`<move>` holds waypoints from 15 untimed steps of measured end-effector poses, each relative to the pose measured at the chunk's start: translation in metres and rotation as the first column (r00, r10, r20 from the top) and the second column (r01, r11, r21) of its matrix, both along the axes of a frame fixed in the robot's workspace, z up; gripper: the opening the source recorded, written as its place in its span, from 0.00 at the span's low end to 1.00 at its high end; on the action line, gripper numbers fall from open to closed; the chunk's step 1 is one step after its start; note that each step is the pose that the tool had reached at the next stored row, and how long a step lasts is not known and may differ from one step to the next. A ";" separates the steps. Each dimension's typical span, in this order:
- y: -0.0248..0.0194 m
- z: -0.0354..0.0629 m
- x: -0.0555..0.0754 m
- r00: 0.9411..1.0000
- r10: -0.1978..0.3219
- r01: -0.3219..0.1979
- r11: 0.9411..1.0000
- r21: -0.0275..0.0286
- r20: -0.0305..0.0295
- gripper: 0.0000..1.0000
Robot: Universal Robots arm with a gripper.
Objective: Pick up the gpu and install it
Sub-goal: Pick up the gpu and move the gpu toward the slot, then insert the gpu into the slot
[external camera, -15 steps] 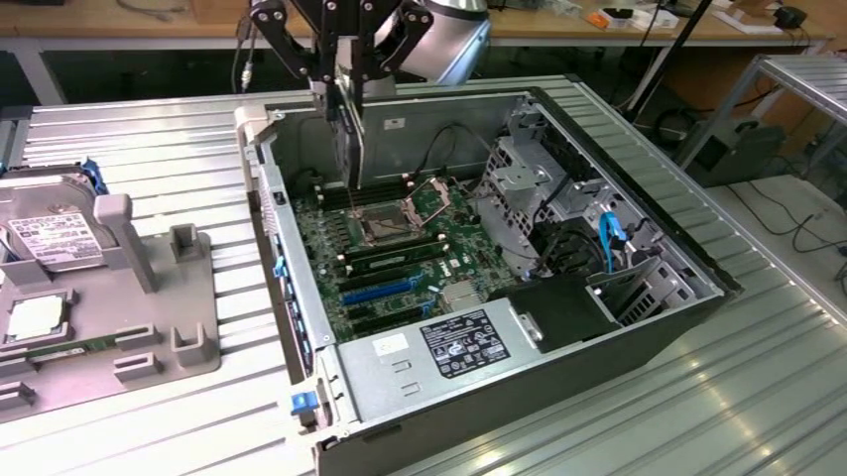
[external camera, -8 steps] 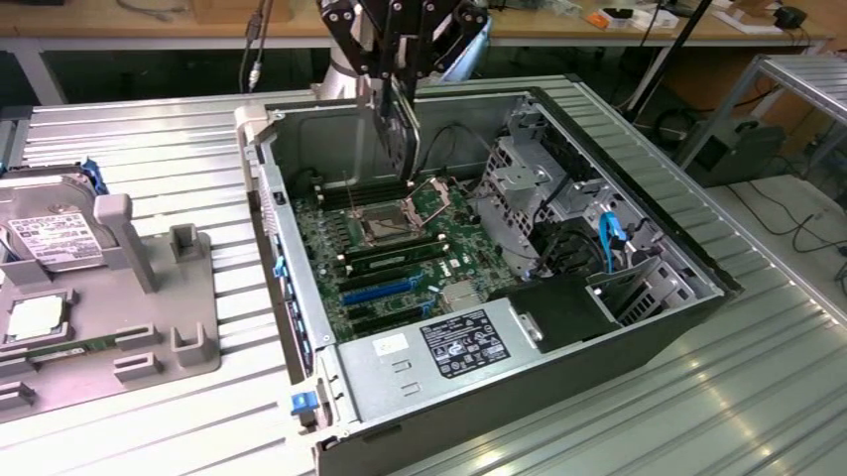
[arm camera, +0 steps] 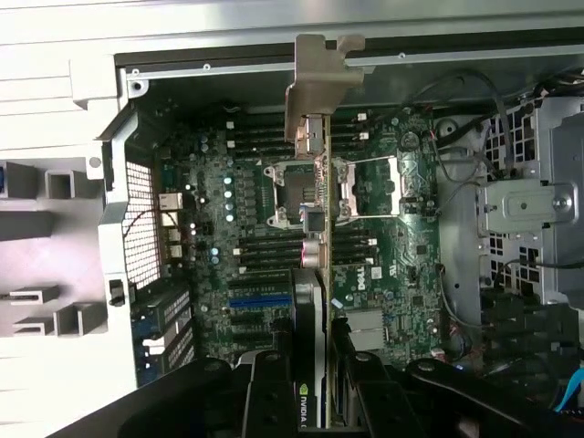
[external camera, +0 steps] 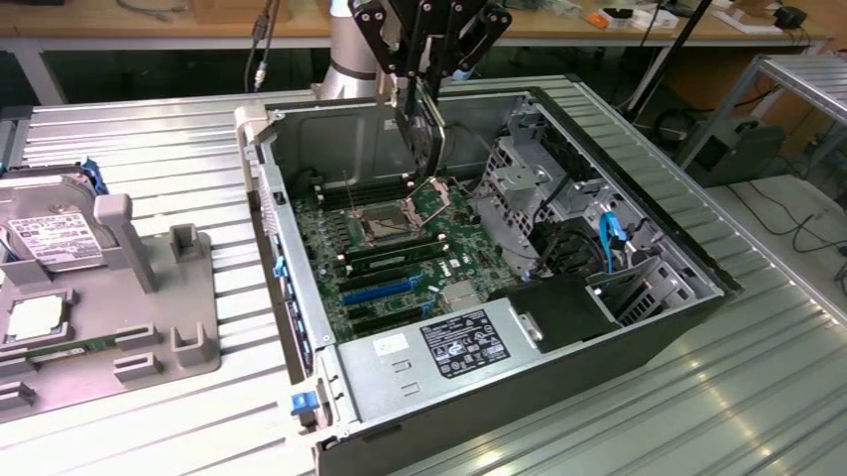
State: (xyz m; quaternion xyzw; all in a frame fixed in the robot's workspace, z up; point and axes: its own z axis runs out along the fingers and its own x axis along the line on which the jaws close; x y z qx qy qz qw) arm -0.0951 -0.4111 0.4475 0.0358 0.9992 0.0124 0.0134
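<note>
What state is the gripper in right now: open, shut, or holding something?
Gripper: shut on the gpu, held upright above the open computer case.

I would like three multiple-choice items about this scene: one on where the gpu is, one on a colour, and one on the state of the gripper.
1. Where is the gpu?
A. lying flat outside the case
B. held upright over the motherboard of the open case
C. seated in a slot

2. The cable beside the drive cage is:
A. red
B. yellow
C. blue

3. The gripper is:
A. shut on the gpu
B. open, holding nothing
C. open beside the gpu

Answers:
1. B, the card hangs edge-down above the board.
2. C, the cable is plainly blue.
3. A, the fingers press both faces of the card.
</note>
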 end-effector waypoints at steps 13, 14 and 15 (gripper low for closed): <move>0.0000 0.0000 0.000 0.999 0.051 -0.051 0.999 0.000 0.000 0.27; 0.0000 0.0000 0.000 0.999 0.051 -0.051 0.999 0.000 0.000 0.27; 0.0000 0.0000 0.000 0.999 0.051 -0.051 0.999 0.000 0.000 0.27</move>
